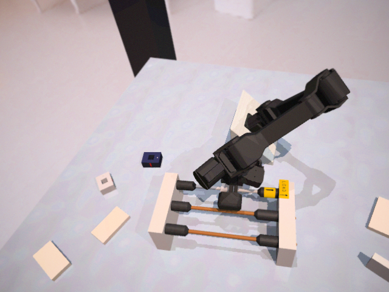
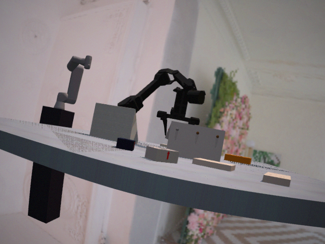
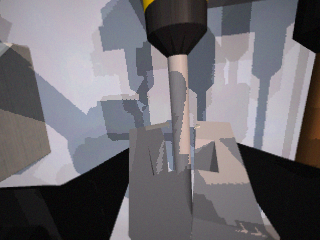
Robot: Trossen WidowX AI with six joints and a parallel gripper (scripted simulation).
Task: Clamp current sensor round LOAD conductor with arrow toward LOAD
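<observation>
The LOAD conductor (image 1: pixel 208 187) (image 3: pixel 178 82) is a pale rod, the rearmost of three in the rack (image 1: pixel 287 219). Its yellow LOAD marker (image 1: pixel 283 188) is at the right end in the top view. My gripper (image 1: pixel 231 189) (image 3: pixel 179 149) is shut on the pale grey current sensor (image 3: pixel 160 205), one finger on each side. In the wrist view the sensor's two halves stand either side of the rod, with a narrow gap along it. Whether it is latched I cannot tell, and its arrow is not visible. The exterior view hides the sensor mostly behind the rack's end.
Two copper conductors (image 1: pixel 219 233) lie in front of the LOAD rod. A navy holed block (image 1: pixel 151 162) (image 2: pixel 126 144) and a pale holed block (image 1: pixel 108 187) (image 2: pixel 158 154) stand left of the rack. A large pale block (image 2: pixel 112 122) is behind. Several flat blocks lie around.
</observation>
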